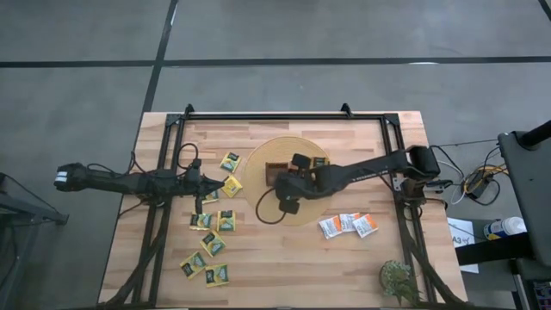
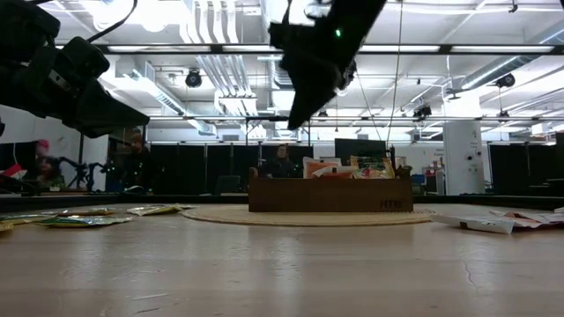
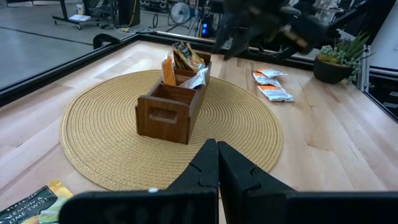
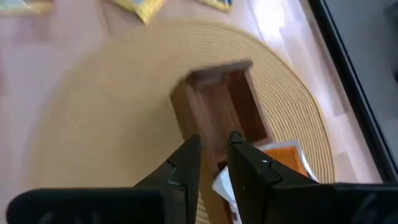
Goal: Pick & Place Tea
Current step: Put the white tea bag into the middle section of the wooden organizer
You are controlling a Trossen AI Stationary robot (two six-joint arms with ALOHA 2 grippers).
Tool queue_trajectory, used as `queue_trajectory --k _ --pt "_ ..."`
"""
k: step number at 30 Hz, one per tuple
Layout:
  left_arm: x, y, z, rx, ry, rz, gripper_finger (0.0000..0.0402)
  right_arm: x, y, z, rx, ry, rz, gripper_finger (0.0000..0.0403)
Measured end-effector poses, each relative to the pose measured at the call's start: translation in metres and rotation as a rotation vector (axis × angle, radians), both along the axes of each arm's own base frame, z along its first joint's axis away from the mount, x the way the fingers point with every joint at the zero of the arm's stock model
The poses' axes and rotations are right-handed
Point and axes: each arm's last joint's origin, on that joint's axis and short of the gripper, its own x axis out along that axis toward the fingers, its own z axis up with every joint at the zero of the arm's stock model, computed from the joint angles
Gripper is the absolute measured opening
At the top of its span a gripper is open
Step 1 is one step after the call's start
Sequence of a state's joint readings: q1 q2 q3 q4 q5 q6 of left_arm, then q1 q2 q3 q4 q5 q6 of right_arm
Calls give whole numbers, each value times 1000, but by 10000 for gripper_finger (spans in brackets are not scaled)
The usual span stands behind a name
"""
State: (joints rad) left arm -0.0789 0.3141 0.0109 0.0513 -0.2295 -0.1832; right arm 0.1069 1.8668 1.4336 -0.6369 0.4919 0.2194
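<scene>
A brown wooden tray (image 1: pixel 284 171) stands on a round woven mat (image 1: pixel 258 155) at mid-table. Tea packets stick up from its far compartments (image 3: pixel 181 61); the near one (image 4: pixel 219 106) shows bare wood. Several yellow-green tea packets (image 1: pixel 213 243) lie flat on the table's left half, and white-and-orange ones (image 1: pixel 349 226) lie on the right. My right gripper (image 4: pixel 214 155) hangs above the tray, slanting down, its fingers a narrow gap apart with nothing between them. My left gripper (image 3: pixel 217 158) waits shut and bare at the mat's left, above the yellow-green packets.
A small potted plant (image 1: pixel 399 280) stands at the table's near right corner. A black frame (image 1: pixel 284 115) runs along the table's far edge and sides. Bare wood lies between the mat and the near edge (image 1: pixel 284 275).
</scene>
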Motion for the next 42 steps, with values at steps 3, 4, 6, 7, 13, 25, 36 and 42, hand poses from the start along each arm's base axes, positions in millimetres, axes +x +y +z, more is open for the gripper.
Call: queue_trajectory --k 3,4,6,7,13,25,36,42 --pt "0 0 0 0 0 0 0 -5 -7 -11 -9 46 -3 69" --pt "0 0 0 0 0 0 0 -6 -10 -14 -10 57 -10 68" --pt "0 0 0 0 0 0 0 -9 -15 -21 -5 77 -29 68" --pt "0 0 0 0 0 0 0 -11 -18 -24 6 87 -35 68" --pt "0 0 0 0 0 0 0 -15 -22 -32 110 115 -17 68" --pt "0 0 0 0 0 0 0 -14 -19 -25 229 94 26 68" --pt "0 0 0 0 0 0 0 -28 -22 -35 275 197 -100 68" --pt "0 0 0 0 0 0 0 -29 -29 -37 225 191 -134 68"
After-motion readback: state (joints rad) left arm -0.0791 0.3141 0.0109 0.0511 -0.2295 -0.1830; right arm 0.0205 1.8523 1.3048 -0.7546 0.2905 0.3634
